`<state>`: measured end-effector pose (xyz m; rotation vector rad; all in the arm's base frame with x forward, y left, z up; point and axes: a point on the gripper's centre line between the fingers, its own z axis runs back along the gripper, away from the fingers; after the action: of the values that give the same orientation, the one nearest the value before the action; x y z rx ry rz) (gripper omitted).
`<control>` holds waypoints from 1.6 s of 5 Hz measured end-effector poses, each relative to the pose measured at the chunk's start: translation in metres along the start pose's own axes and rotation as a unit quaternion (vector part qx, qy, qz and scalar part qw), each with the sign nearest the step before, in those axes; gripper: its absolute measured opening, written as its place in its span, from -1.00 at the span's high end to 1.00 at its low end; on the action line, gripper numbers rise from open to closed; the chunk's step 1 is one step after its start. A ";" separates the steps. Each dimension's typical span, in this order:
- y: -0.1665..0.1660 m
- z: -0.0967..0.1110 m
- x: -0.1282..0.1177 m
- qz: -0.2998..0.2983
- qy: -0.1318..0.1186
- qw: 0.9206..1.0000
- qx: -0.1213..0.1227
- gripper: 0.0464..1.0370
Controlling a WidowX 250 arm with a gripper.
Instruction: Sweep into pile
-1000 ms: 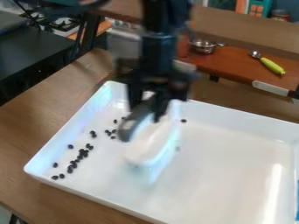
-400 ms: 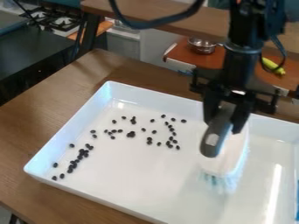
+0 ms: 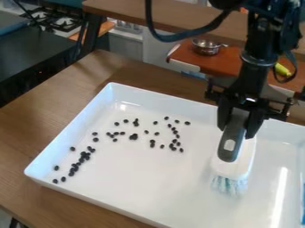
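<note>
Apparently, you're set for a sweep.
Your end effector (image 3: 237, 131) grips the brush (image 3: 233, 165), apart from dark bits (image 3: 133, 136) strewn across the tray (image 3: 149, 182); bring bristles (image 3: 228, 184) behind the outer ones, then sweep inward.

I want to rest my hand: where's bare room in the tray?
Bare: the tray between beans and brush, toward its near wall; also right of the brush. Crowded: its left and far-left parts, strewn with beans.

The tool (image 3: 236, 130) has carried the brush (image 3: 234, 167) rightward in view, uncovering more black bits (image 3: 133, 136).
</note>
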<state>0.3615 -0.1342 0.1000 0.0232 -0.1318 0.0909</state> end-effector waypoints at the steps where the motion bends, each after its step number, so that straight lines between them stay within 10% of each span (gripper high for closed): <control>1: 0.005 -0.011 0.011 0.013 0.003 1.000 0.010 0.13; 8: 0.111 -0.020 -0.003 0.082 0.022 0.995 0.045 0.13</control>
<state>0.3506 -0.0234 0.0817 0.1003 -0.0846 0.2609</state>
